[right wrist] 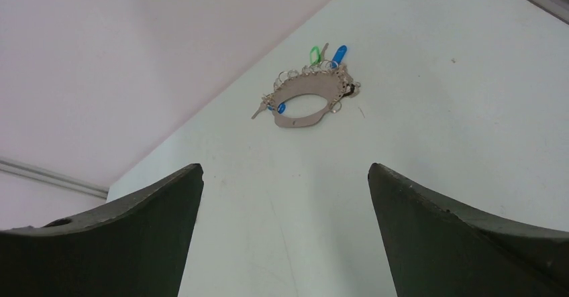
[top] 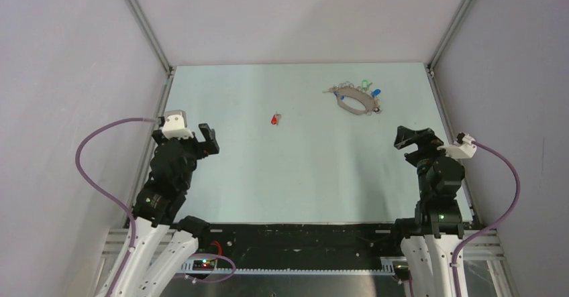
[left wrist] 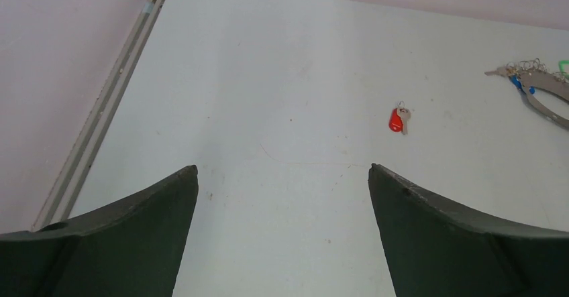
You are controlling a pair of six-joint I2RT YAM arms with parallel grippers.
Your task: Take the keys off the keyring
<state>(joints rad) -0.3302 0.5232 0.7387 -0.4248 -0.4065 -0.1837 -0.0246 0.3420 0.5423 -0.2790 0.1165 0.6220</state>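
Observation:
The grey-beige oval keyring [top: 353, 100] lies flat at the far right of the table, its rim fringed with small keys, green and blue tags among them. It shows in the right wrist view [right wrist: 305, 98] and at the right edge of the left wrist view [left wrist: 545, 90]. One key with a red tag [top: 275, 119] lies loose near the table's middle, apart from the ring, also in the left wrist view [left wrist: 397, 119]. My left gripper [top: 196, 136] is open and empty at the near left. My right gripper [top: 415, 139] is open and empty at the near right, short of the keyring.
Pale walls with aluminium frame rails [top: 144, 25] enclose the table on three sides. A purple cable [top: 90, 143] loops beside the left arm and another [top: 510, 169] beside the right arm. The black base rail [top: 302, 233] runs along the near edge.

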